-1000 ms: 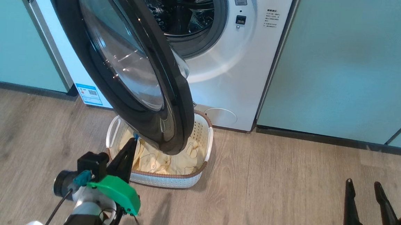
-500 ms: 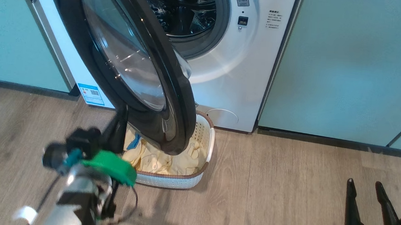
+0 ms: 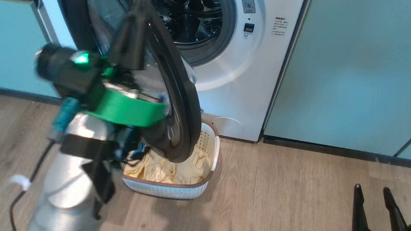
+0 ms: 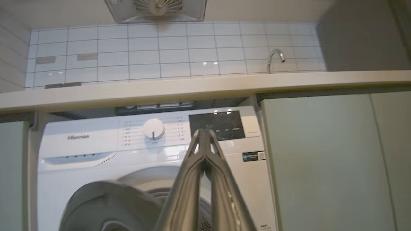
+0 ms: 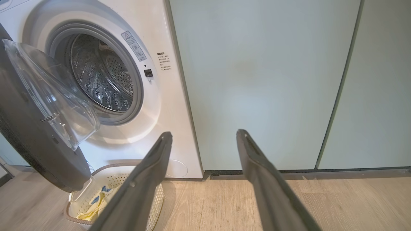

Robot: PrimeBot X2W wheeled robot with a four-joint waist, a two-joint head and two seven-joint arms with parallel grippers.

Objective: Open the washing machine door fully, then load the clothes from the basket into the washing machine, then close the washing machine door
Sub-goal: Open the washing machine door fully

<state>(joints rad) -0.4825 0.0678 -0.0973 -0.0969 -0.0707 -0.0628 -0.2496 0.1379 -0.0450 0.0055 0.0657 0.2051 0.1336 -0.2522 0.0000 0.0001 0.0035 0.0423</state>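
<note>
The white washing machine (image 3: 236, 78) stands among pale green cabinets, and its metal drum (image 5: 102, 70) shows through the round opening. The black-rimmed washing machine door (image 3: 181, 103) hangs part open over the basket (image 3: 172, 190), its glass bowl (image 5: 54, 96) facing the drum. Pale yellow clothes (image 3: 166, 170) lie in the basket. My left gripper (image 3: 138, 0) is shut and empty, raised in front of the door's upper part. In the left wrist view, the left gripper (image 4: 204, 133) points at the control panel above the door rim (image 4: 109, 202). My right gripper (image 3: 375, 192) stays open low at the right.
Pale green cabinet doors (image 3: 354, 67) flank the machine on both sides. A counter (image 4: 205, 88) with a tap (image 4: 276, 57) runs above it. Wood floor (image 3: 286, 199) lies between the basket and my right gripper. A cable (image 3: 26, 186) hangs from my left forearm.
My left arm has risen from beside the basket to in front of the door's upper part, still shut. The head camera has shifted slightly. The right arm has not moved.
</note>
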